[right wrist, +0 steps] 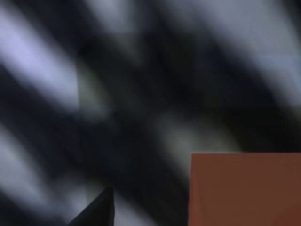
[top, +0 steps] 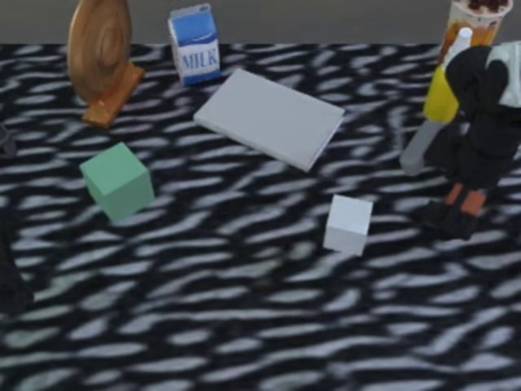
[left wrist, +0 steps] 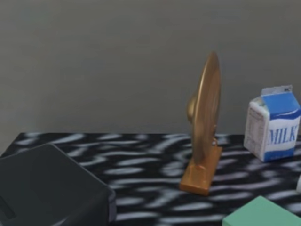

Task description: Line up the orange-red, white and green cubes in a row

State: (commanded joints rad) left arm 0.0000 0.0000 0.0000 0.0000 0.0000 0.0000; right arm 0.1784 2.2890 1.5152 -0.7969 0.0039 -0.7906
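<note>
The mint green cube point(top: 118, 180) sits at the table's left; its corner also shows in the left wrist view point(left wrist: 263, 214). Right of centre stands the white cube point(top: 349, 224). Only slivers of the orange-red cube point(top: 455, 195) show at the far right, under my right gripper point(top: 457, 215), which is lowered over it. In the right wrist view the orange-red cube point(right wrist: 244, 188) stands apart from the one dark fingertip point(right wrist: 101, 209) that shows, so the gripper is open. My left arm point(top: 10, 285) stays parked at the left edge.
A flat grey-white slab point(top: 269, 118) lies at the back centre and a milk carton point(top: 194, 44) behind it. A wooden disc on a stand point(top: 101, 57) is at the back left. A yellow bottle point(top: 444, 90) and a drink cup point(top: 476, 20) stand behind the right arm.
</note>
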